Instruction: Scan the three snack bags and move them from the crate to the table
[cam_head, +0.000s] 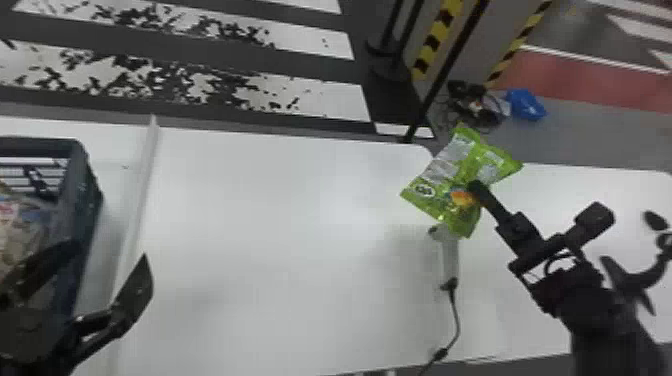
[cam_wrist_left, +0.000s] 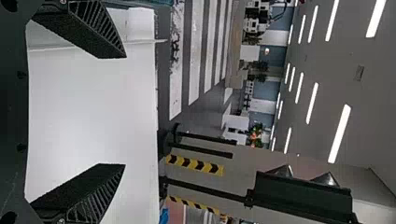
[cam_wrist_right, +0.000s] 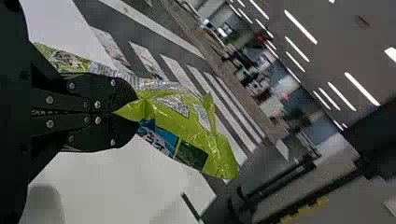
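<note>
Currently, the right end effector pinches a green snack bag well right of the crate holding another bag, while the left end effector hangs spread near that crate.

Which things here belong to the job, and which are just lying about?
Job:
- green bag in right gripper
- bag in crate
- table
- corded device, likely the scanner

Lying about:
- blue bundle, dark clutter on the floor

Your left gripper is black, its wedge-shaped fingers ribbed along their sides. Your right gripper is black too, with silvery screws; the dark loop behind it, blurred, may be a cable.
</note>
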